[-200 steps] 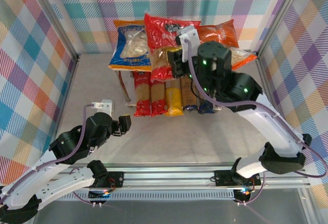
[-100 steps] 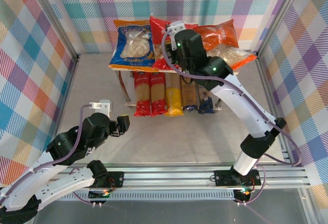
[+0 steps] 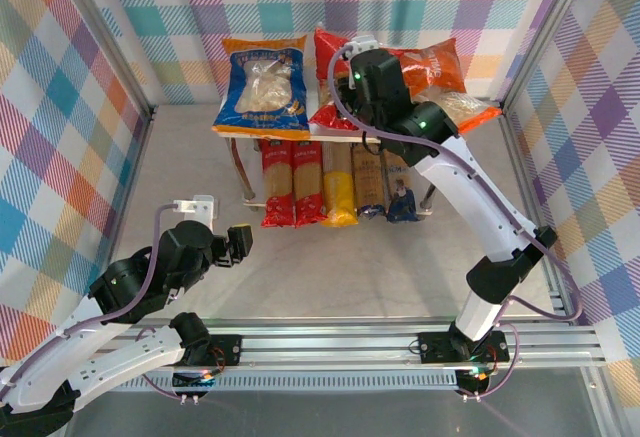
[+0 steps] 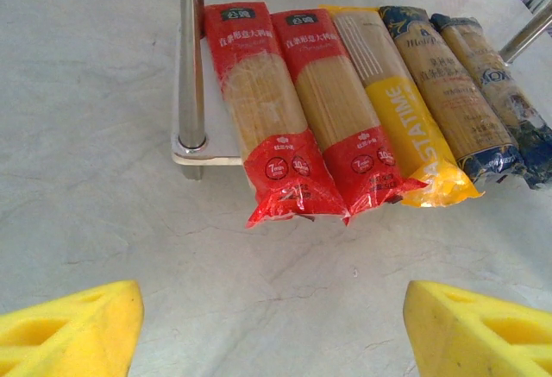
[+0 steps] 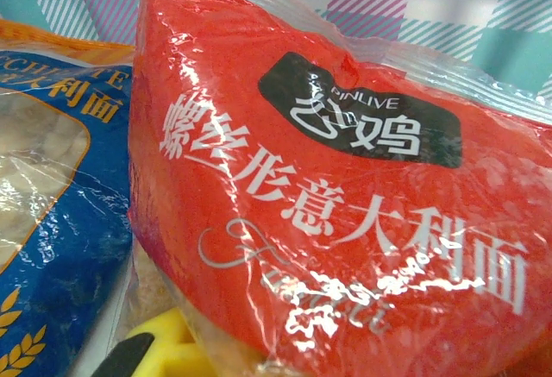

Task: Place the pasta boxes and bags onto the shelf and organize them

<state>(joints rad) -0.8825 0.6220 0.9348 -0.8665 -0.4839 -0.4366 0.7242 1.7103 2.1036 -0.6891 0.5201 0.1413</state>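
Right gripper (image 3: 345, 105) pinches the red bag (image 5: 328, 222) by its near edge atop the shelf (image 3: 232, 133), straight ahead, between blue bag (image 3: 262, 82) and orange bag (image 3: 440, 67); left gripper (image 4: 276, 334) spread, well back.

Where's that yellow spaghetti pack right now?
In the overhead view, the yellow pack lies on the lower board of the shelf, in the middle of the five-pack row, a red pack on its left and a blue-ended pack on its right.
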